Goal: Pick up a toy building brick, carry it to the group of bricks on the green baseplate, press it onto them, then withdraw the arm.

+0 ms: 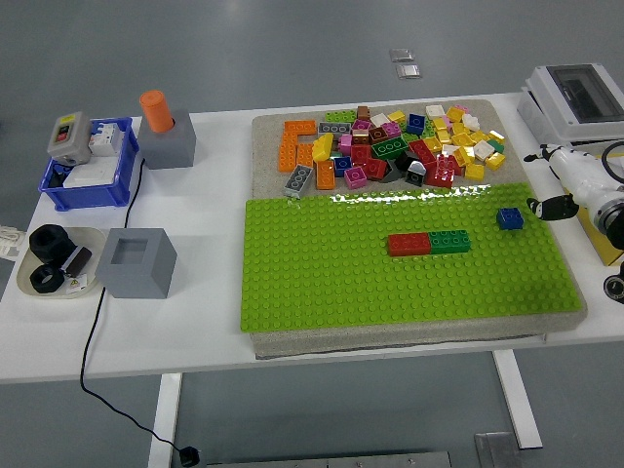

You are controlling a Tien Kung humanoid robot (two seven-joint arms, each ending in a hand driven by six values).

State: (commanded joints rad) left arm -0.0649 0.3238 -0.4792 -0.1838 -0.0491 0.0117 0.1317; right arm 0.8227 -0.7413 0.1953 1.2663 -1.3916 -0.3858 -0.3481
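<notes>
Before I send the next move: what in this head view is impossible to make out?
- Robot hands: neither is in view.
- Loose brick pile: lower bricks hidden by those on top.
- White device at the right: cut off by the picture's edge.
- Blue bin: contents partly hidden by the grey switch box.

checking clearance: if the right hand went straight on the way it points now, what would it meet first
Probably the small blue brick on the green baseplate. The right hand points left from the table's right edge, and that brick lies just ahead; their relative heights are unclear.
</notes>
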